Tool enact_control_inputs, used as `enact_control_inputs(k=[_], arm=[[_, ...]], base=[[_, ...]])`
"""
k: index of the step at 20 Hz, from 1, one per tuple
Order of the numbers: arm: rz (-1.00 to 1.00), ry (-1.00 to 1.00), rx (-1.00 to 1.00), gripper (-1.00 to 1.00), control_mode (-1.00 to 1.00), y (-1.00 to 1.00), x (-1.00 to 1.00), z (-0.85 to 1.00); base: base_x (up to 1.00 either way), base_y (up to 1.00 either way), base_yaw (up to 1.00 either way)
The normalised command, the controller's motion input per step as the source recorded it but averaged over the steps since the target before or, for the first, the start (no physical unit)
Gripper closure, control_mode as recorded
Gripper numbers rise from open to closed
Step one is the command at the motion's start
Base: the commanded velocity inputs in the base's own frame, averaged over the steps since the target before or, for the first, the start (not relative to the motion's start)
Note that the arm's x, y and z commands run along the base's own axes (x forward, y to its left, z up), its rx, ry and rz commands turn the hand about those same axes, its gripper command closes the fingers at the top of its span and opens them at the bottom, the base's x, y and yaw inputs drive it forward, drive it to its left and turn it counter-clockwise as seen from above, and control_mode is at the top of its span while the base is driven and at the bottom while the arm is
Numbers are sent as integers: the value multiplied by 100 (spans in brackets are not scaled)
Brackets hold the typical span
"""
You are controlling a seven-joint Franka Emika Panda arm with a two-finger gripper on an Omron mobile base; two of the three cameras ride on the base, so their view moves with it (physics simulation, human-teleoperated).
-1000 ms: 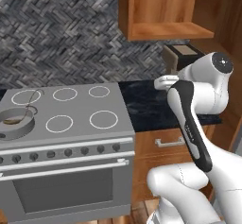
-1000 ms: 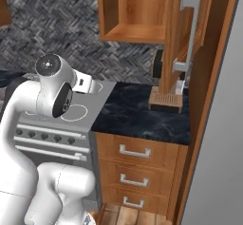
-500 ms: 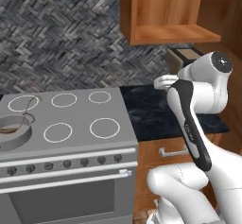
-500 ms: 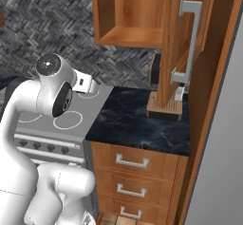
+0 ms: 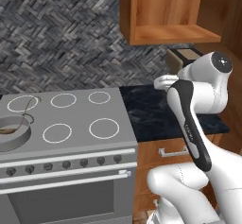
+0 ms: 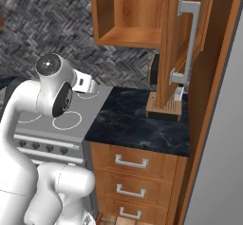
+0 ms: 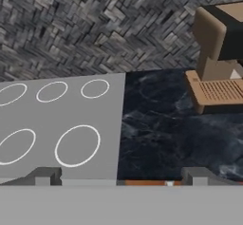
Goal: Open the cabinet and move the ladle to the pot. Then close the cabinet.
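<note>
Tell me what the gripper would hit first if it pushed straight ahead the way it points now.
Judging from the hand view, the open gripper aims down and forward at the seam between the grey stove top and the dark marble counter. It would likely meet that surface first; depth is unclear.

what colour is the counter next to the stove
Black with pale marbled veins; the counter shows best in the hand view, right of the grey stove.

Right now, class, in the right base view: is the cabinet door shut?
No: the cabinet door is swung wide open, baring its bare shelf.
</note>
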Motion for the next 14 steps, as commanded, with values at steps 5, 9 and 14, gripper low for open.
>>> enact_control_inputs(k=[5, 9, 14], arm=[[-1, 0, 0, -100, -100, -4, -22, 9], [-9, 0, 2, -100, -100, -31, -53, 32], [-7, 0, 1, -100, -100, -30, -65, 34]], base=[[0, 0, 0], [0, 0, 0], [0, 0, 0]])
